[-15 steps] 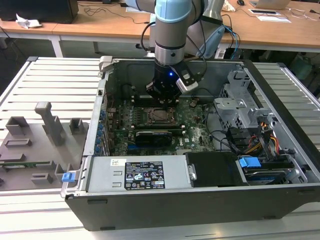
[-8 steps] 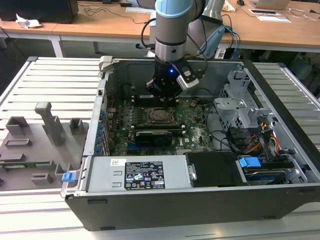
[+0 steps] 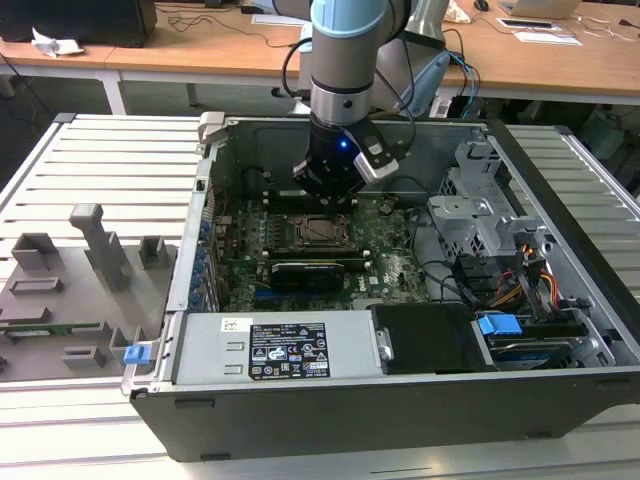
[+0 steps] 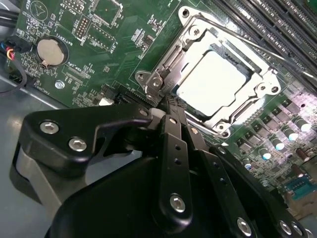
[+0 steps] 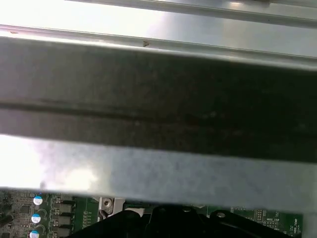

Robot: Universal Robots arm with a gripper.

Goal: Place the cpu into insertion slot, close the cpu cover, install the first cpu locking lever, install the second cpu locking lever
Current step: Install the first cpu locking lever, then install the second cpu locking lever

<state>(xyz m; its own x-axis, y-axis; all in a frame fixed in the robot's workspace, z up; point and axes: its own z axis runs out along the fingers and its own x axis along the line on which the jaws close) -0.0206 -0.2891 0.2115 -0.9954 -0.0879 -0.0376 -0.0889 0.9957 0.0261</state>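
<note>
We see the black gripper [image 4: 168,101] with its two fingers pressed together, nothing visibly between them, tips just at the corner of the socket. The pale silver-grey square cpu [image 4: 214,82] already lies in its slot on the green motherboard [image 4: 94,29]. The thin grey metal cpu cover [image 4: 205,42] lies flat around it, framing the chip in its window. Whether the fingertips actually touch the thin metal locking lever [image 4: 250,42] or the cover edge, we cannot tell. In the exterior view the gripper [image 3: 330,200] hangs over the socket inside the open grey computer case [image 3: 560,330].
</note>
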